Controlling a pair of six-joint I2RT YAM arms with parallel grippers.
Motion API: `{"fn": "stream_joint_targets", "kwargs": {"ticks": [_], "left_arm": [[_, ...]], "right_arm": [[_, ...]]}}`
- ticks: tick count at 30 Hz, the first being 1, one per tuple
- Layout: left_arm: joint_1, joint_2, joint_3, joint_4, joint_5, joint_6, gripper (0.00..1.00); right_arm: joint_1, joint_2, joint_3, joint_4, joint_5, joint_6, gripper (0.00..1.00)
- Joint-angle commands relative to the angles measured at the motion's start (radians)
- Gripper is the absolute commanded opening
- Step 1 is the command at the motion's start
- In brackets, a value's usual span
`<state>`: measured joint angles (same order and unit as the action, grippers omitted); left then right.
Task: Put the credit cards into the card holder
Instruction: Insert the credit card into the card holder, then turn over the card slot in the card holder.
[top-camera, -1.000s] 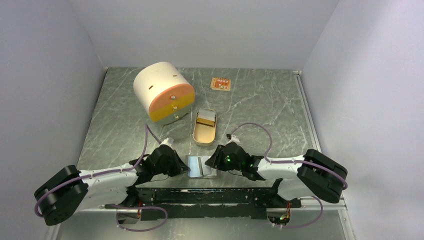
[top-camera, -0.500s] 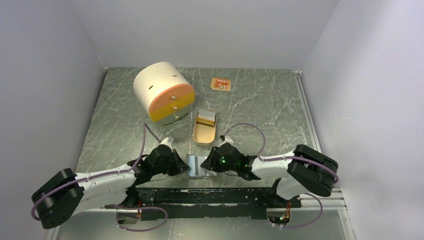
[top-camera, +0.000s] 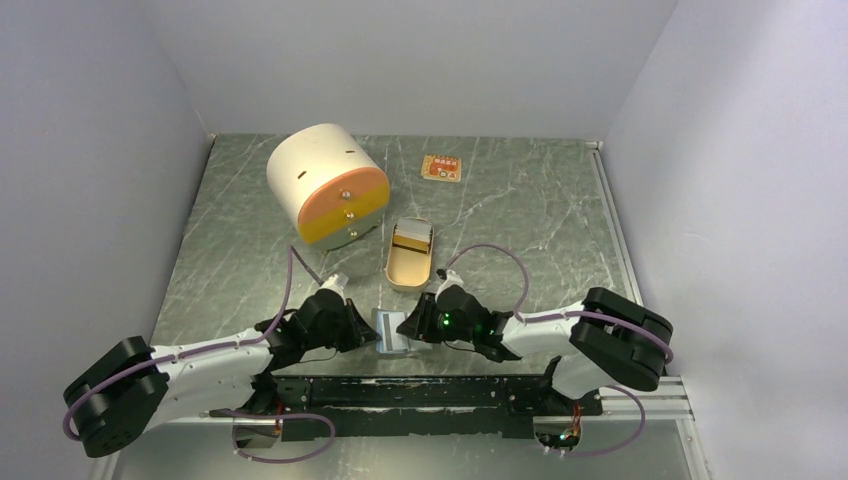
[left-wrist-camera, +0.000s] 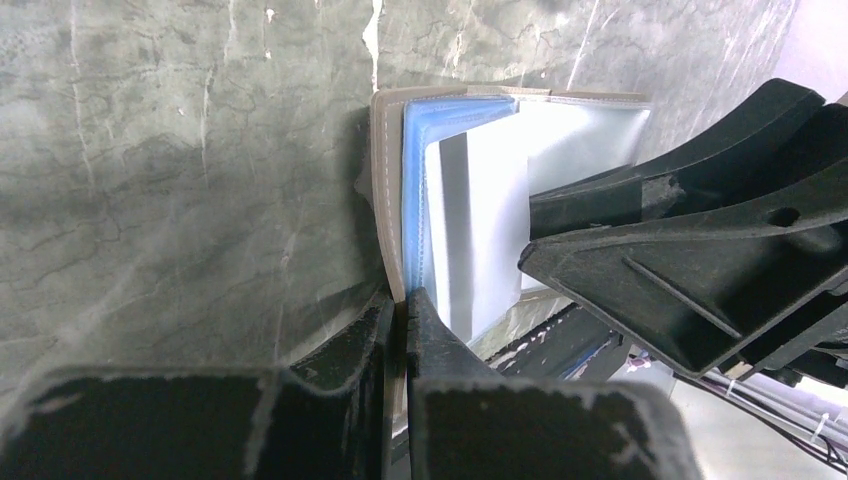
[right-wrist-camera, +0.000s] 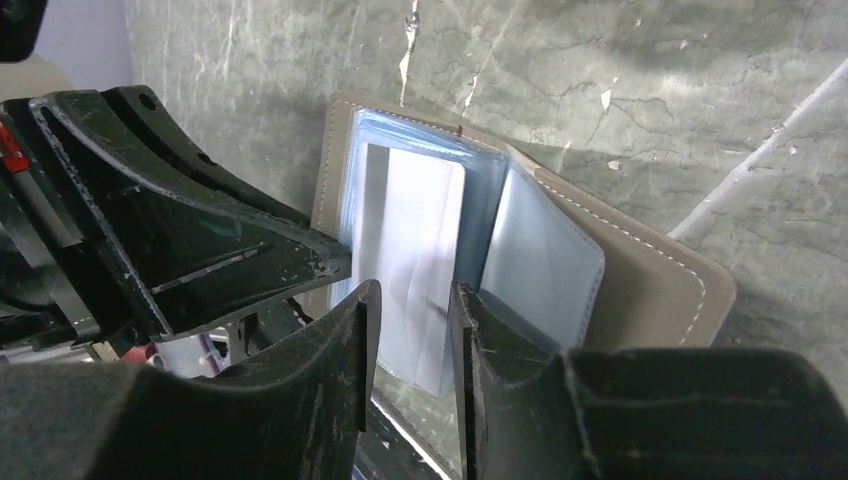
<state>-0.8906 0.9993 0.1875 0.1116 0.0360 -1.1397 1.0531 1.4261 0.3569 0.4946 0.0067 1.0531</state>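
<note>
The card holder (top-camera: 392, 335) stands open like a book near the front edge, between both grippers. It has a taupe stitched cover (right-wrist-camera: 650, 290) and clear bluish sleeves (left-wrist-camera: 415, 170). My left gripper (left-wrist-camera: 398, 300) is shut on the edge of one cover, and in the top view it (top-camera: 372, 333) sits at the holder's left. My right gripper (right-wrist-camera: 413, 300) is open, with a sleeve holding a pale insert (right-wrist-camera: 410, 240) between its fingers; it (top-camera: 408, 328) sits at the holder's right. One orange credit card (top-camera: 441, 168) lies flat at the back of the table.
A white cylinder with an orange face (top-camera: 325, 185) lies at the back left. A tan oval tin (top-camera: 408, 262) lies open just beyond the grippers, with a small striped thing (top-camera: 412, 238) in its far end. A black rail (top-camera: 420, 390) runs along the near edge.
My right arm has slid left toward the left gripper, and it now covers more of the open card holder between them. The left gripper has stayed shut on the cover.
</note>
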Motion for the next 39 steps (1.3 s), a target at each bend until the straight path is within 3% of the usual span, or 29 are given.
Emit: {"fn": "stream_joint_targets", "kwargs": {"ticks": [1, 10, 17, 28, 35, 39], "left_arm": [[0.005, -0.018, 0.009, 0.030, 0.043, 0.020, 0.09], [0.004, -0.117, -0.028, 0.075, 0.063, 0.011, 0.09], [0.005, -0.116, -0.061, 0.165, 0.100, 0.015, 0.09], [0.004, -0.167, -0.115, 0.330, 0.153, 0.049, 0.09], [0.004, -0.138, -0.103, 0.336, 0.163, 0.059, 0.09], [0.004, -0.142, -0.116, 0.401, 0.183, 0.070, 0.09]], "right_arm": [[0.005, 0.020, -0.016, 0.084, -0.032, 0.004, 0.35], [0.003, 0.009, -0.035, 0.074, -0.024, 0.024, 0.31], [-0.015, 0.018, -0.100, 0.184, -0.043, 0.072, 0.24], [-0.037, 0.050, -0.138, 0.264, -0.076, 0.100, 0.25], [-0.036, -0.002, -0.132, 0.202, -0.054, 0.081, 0.34], [-0.037, 0.013, -0.136, 0.223, -0.064, 0.086, 0.28]]}}
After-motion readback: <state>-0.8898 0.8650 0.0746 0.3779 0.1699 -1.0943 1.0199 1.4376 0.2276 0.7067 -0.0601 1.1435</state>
